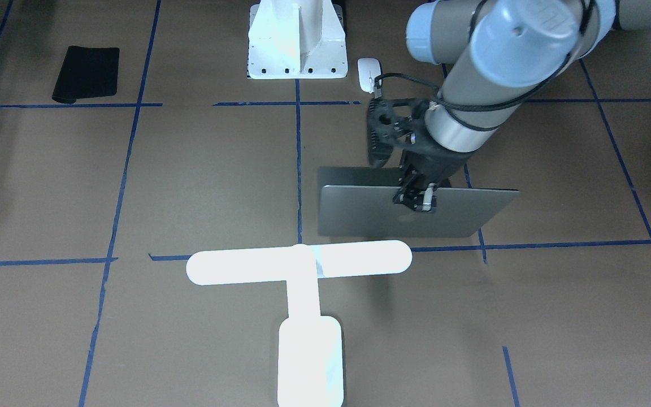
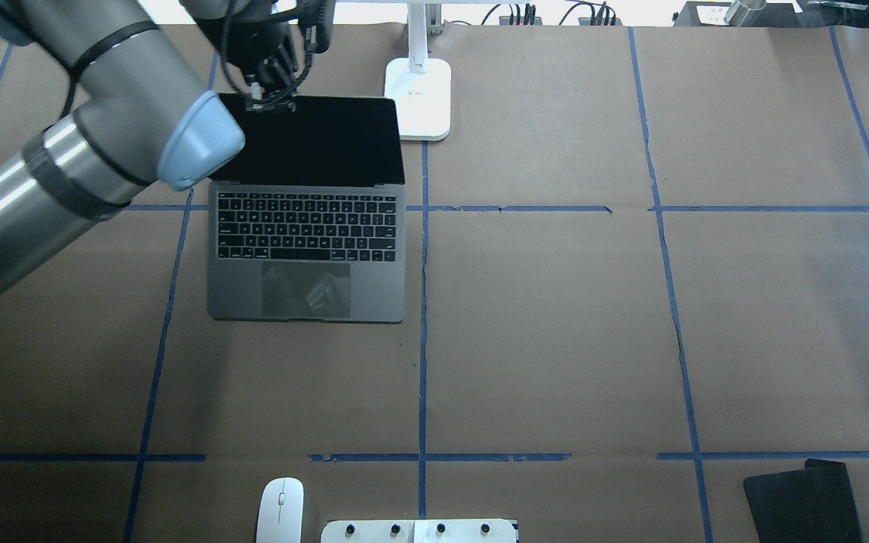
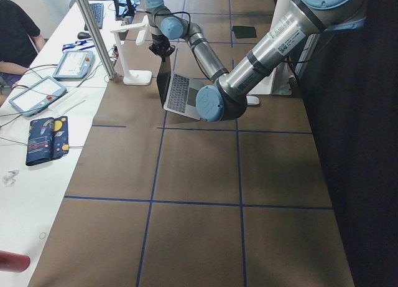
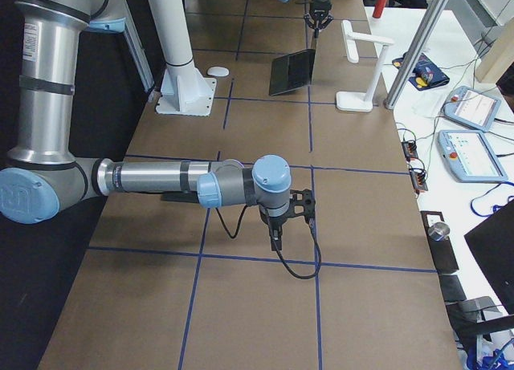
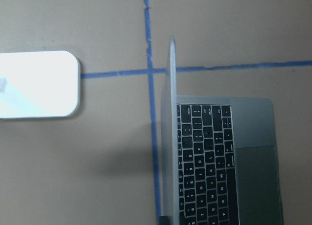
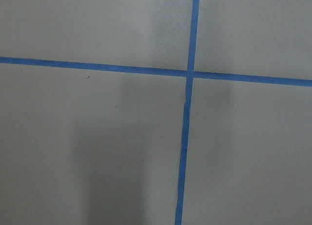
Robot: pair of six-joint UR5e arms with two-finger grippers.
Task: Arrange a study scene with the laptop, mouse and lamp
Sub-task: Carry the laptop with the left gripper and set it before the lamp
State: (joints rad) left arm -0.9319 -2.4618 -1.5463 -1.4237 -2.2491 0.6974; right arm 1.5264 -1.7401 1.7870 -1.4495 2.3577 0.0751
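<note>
The grey laptop stands open left of centre, its black screen upright. Its lid back shows in the front view. My left gripper sits on the lid's top edge, fingers closed around it. In the left wrist view the lid shows edge-on beside the keys. The glowing white lamp stands just beyond the laptop, its base to the screen's right. The white mouse lies near the robot's base. My right gripper hangs over bare table far from these; it is open.
A black mouse pad lies at the near right corner. The white bolted pedestal stands at the robot's side, next to the mouse. Blue tape lines grid the brown table. Operators' desks with devices lie beyond the far edge.
</note>
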